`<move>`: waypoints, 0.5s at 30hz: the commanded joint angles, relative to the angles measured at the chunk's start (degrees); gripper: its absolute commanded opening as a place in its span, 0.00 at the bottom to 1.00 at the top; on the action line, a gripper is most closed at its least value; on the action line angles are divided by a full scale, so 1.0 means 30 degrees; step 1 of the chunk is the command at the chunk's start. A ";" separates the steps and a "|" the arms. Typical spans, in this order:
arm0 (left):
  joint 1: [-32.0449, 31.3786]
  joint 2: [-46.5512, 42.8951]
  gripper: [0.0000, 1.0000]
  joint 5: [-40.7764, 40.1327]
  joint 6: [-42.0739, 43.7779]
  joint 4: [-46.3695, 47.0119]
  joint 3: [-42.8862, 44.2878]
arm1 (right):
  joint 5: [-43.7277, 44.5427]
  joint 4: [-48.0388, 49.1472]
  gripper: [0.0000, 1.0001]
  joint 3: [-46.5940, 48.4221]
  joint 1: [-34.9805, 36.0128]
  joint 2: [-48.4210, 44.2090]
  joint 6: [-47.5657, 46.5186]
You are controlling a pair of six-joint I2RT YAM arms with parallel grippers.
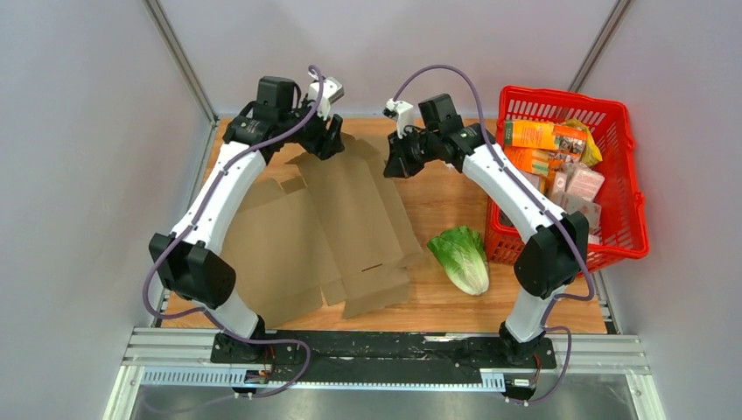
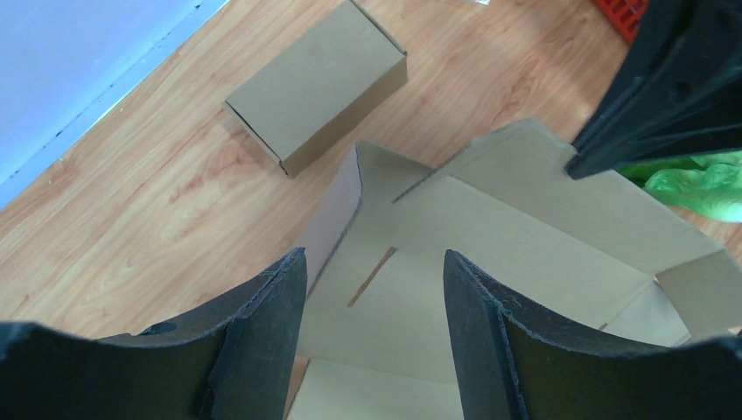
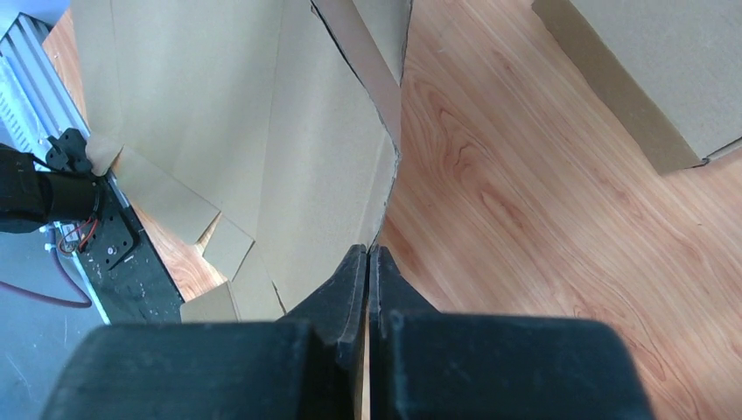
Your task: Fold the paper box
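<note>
Fingers: left gripper (image 2: 374, 258) wide over box (image 1: 350, 219); right gripper (image 3: 369, 254) pinching 1 far flap (image 3: 350, 131). It looks light, stiff; grip flap edges near creases.

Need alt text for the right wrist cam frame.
The right gripper, jaws shut, pinches the edge of the unfolded cardboard box, which fills the upper left of the view. To the right is the wooden table, with the corner of a second cardboard box at top right.
</note>
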 commanded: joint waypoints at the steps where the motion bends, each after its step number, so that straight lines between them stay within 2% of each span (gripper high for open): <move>1: -0.0152 0.0853 0.66 -0.1037 0.0218 0.0969 0.0478 | -0.1168 0.0006 0.00 0.1014 -0.0341 -0.0747 -0.0992; 4: -0.0269 0.1645 0.65 -0.1419 0.0713 -0.0023 0.1326 | -0.1344 0.0240 0.00 0.0956 -0.0546 -0.0922 -0.0963; 7: -0.0299 0.1968 0.59 -0.2996 0.0745 0.0440 0.1387 | -0.1579 0.0533 0.00 0.0722 -0.0693 -0.1098 -0.0934; 10: -0.0328 0.1968 0.37 -0.3878 0.0482 0.1376 0.1300 | -0.1579 0.0884 0.00 0.0430 -0.0722 -0.1099 -0.0759; 11: -0.0415 0.1910 0.25 -0.4259 0.0307 0.1554 0.1329 | -0.1347 0.1320 0.00 0.0284 -0.0722 -0.1128 -0.0439; 12: -0.0474 0.1677 0.16 -0.4524 0.0073 0.1672 0.1329 | -0.1113 0.1644 0.00 -0.0095 -0.0722 -0.1244 -0.0117; 14: -0.0737 0.1238 0.06 -0.4820 0.0071 0.1820 0.1212 | -0.0440 0.2840 0.00 -0.0565 -0.0722 -0.1420 0.0791; 15: -0.0796 0.0656 0.05 -0.4820 -0.0016 0.1936 0.1067 | -0.0292 0.3167 0.00 -0.0915 -0.0693 -0.1566 0.1259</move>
